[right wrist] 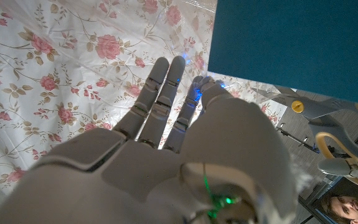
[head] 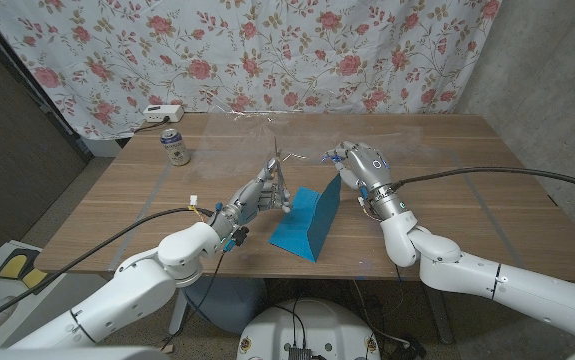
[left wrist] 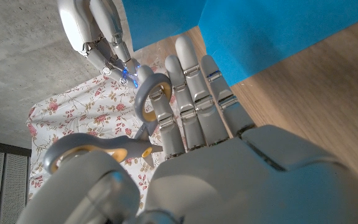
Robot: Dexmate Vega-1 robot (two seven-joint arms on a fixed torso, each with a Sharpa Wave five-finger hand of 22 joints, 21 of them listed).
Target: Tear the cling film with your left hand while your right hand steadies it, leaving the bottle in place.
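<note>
Your left hand (head: pixel 259 194) grips scissors (left wrist: pixel 142 118) beside the blue box (head: pixel 308 222). Your right hand (head: pixel 352 166) pinches the cling film (head: pixel 302 150) stretched above the box. Keep it taut and cut straight, away from the can (head: pixel 174 146).

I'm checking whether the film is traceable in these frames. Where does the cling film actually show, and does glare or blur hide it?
Head view: the cling film is a faint sheen with small glints between the hands, edges hard to trace. Right wrist view: it veils the curtain with shiny wrinkles. Left wrist view: the left hand is sharp holding scissors; no film discernible.
</note>
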